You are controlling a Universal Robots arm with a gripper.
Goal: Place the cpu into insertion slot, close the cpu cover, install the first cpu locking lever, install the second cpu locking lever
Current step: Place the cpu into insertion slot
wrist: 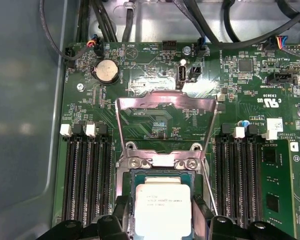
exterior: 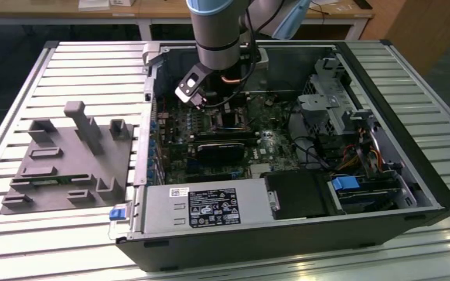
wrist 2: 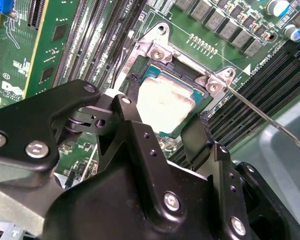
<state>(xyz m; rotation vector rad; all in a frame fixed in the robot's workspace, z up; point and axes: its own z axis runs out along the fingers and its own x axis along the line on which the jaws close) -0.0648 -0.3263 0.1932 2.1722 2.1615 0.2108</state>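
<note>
The cpu (wrist: 162, 212): lay flat inside the insertion slot (wrist: 160, 161), silvery-beige top upward, green edge lined up within the slot's silvery rim; was not gripped by the pincer (wrist: 161, 222), open around two opposite edges, with one dark finger (wrist: 122, 217) on each side; looked much the same in the second wrist view, with the pincer (wrist 2: 163, 114) straddling the chip just above the socket.

The cpu cover (wrist: 165, 102): stood open, swung up on its hinge at the slot's far edge, window frame tilted back over the green motherboard (wrist: 155, 127); left the chip fully uncovered.

A thin lever rod (wrist: 208, 187): ran from one corner of the slot alongside the chip, between the slot and the neighbouring black memory slots (wrist: 240, 180); was not latched down over the cover; showed in the second wrist view (wrist 2: 260, 112) slanting out over those memory slots.

In the exterior view: reached down with the arm (exterior: 217, 35) into the open computer case (exterior: 436, 196), laid on its side on the slatted worktop (exterior: 92, 64); held the pincer (exterior: 229, 117) low over the board; had a grey moulded fixture (exterior: 68, 158) lying on the worktop just beside the case, on the exterior view's left.
</note>
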